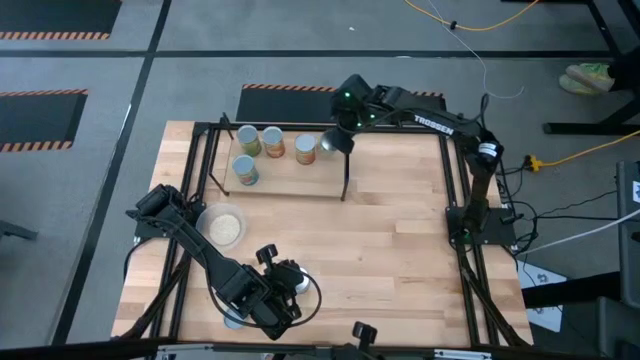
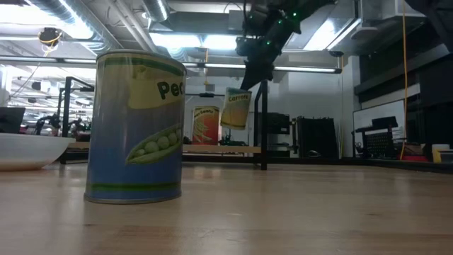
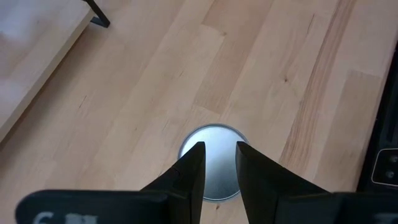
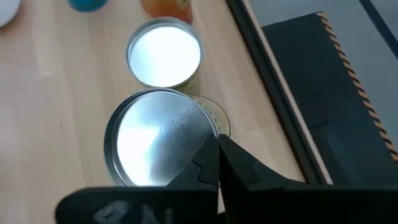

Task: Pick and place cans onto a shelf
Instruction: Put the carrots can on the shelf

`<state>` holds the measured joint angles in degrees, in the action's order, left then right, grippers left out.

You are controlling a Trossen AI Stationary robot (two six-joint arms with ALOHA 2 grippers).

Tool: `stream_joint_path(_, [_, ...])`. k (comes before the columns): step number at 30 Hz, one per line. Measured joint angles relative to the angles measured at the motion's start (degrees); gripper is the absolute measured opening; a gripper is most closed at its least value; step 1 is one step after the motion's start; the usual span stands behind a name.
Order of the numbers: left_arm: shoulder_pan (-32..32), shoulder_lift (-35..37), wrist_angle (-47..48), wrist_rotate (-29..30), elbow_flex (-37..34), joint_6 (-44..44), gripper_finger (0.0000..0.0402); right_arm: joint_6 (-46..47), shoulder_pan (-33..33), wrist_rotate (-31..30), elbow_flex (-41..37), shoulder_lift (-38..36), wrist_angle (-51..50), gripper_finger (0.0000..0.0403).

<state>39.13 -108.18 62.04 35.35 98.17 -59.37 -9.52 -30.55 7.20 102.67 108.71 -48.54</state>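
The left gripper (image 3: 219, 163) is being held over the near edge of the light wooden tabletop (image 1: 400, 240), its dark fingers (image 3: 189, 171) parted narrowly above the round silver top of a can (image 3: 211, 158); no contact can be made out. In the high view that can is being partly hidden by the left arm. In the low view it is probably the blue can with a pea label (image 2: 134, 127) that is being seen large in the foreground, though this cannot be confirmed.

The right gripper (image 1: 334, 143) is being held over the right end of the light wooden shelf in a thin black frame (image 1: 290, 180), its fingers closed on the rim of a silver-topped can with a pale carrot label (image 2: 236, 108), which is being held tilted and clear of the shelf board. Just beside it a 2nd shiny-topped can (image 4: 164, 55) is standing on the shelf. 3 further cans (image 1: 247, 140) are being shown at the shelf's left part. A pale shallow round dish (image 1: 221, 226) is resting on the tabletop near the left arm.

Beyond the table, grey floor, striped black mats (image 1: 55, 20) and a yellow cable (image 1: 590, 150) are being shown.
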Motion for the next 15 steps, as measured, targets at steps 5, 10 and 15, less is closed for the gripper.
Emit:
stream_joint_path(5, [0.0,0.0,0.0,-0.02,0.0,0.0,0.0082,0.03,-0.04,-0.01,0.0,2.04,0.4,0.0])
stream_joint_path(10, [0.0,0.0,0.0,-0.02,0.0,0.01,0.0082,0.01,-0.04,-0.04,-0.02,3.41,0.77,0.0])
stream_joint_path(15, [0.0,0.0,-0.02,-0.04,0.0,0.0,0.0082,0.01,-0.04,-0.02,-0.03,3.65,1.01,0.0004])
